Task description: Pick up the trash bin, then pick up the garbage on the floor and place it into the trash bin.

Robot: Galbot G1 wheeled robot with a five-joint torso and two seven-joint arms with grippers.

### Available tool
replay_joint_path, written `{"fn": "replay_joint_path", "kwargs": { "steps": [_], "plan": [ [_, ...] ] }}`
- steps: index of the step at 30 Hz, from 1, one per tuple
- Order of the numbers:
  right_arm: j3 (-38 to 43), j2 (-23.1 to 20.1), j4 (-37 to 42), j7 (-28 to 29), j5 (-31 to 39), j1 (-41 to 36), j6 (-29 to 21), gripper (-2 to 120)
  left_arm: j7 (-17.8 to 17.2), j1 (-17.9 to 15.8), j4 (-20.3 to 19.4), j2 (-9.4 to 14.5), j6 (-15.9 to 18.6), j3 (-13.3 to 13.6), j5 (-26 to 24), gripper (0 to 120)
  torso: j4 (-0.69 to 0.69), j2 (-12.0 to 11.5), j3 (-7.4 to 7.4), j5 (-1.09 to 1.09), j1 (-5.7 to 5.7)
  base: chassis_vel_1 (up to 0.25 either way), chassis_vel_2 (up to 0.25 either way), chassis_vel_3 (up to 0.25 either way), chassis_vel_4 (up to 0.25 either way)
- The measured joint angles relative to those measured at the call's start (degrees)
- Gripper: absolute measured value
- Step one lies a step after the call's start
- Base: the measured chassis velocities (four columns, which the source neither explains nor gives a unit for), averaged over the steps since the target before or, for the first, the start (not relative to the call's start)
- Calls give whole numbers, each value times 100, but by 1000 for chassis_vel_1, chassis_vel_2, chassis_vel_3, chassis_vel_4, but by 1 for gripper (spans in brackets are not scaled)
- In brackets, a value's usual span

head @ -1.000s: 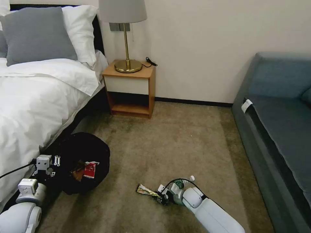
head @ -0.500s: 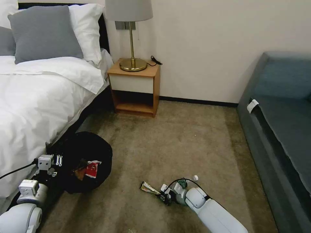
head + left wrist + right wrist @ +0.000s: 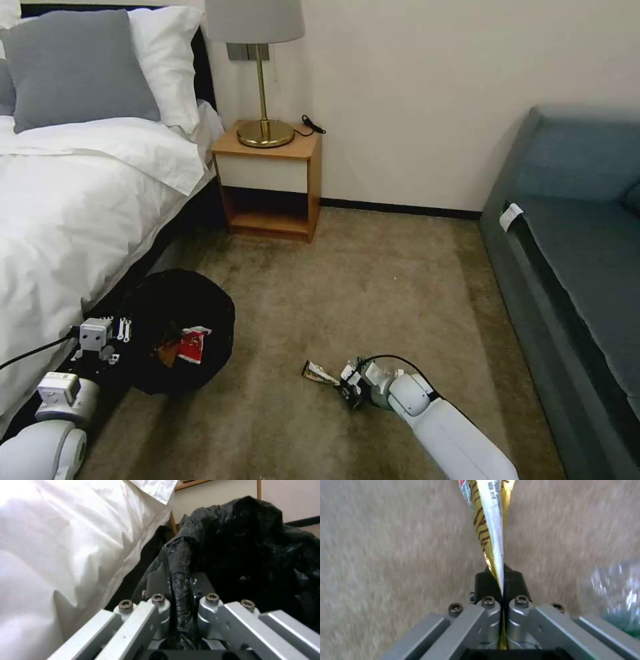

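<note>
At lower centre of the head view, the right gripper (image 3: 348,391) has its jaws clamped on the yellow-black snack wrapper (image 3: 319,373), now carried slightly rightward over the carpet (image 3: 373,293). At lower left, the left gripper (image 3: 180,590) still pinches the trash bin (image 3: 177,330) liner beside the bed (image 3: 60,220).

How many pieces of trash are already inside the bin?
2: a red wrapper and a brown scrap beside it in the trash bin. More may hide underneath.
</note>
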Motion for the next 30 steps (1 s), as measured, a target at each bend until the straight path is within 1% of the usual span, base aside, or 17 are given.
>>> {"fn": "replay_joint_path", "kwargs": {
  "steps": [6,13,16,19,24,26,27,29,30],
  "plan": [
    [51,15,303,4,45,13,-13,0,0,0,-20,14,3,11,-14,5,0,1,-1,0,0,0,0,0,0],
    [301,65,866,10,229,111,-41,0,0,3,-36,15,6,55,-8,5,0,2,-1,1,0,0,0,0,0],
    [349,76,947,19,293,139,-50,0,0,3,-42,12,6,65,-5,5,0,2,-1,1,0,0,0,0,0],
    [508,113,1225,52,505,272,-94,0,0,-3,-72,-16,6,108,17,5,0,2,-1,1,0,0,0,0,0],
    [605,154,1475,102,748,373,-155,0,-5,-13,-92,-42,6,145,36,5,1,3,-1,1,0,0,0,0,0],
    [635,186,1735,176,1070,419,-212,0,-12,-21,-94,-69,6,177,57,5,0,3,-1,1,0,0,0,0,0],
    [635,186,1735,176,1070,419,-212,0,-12,-21,-94,-69,6,177,57,5,0,3,-1,1,0,0,0,0,0],
    [610,224,1971,245,1452,424,-267,0,-26,-36,-95,-111,6,225,101,5,0,3,-1,1,-1,0,0,0,0],
    [610,224,1971,245,1452,424,-267,0,-26,-36,-95,-111,6,225,101,5,0,3,-1,1,-1,0,0,0,0]
  ]
}}
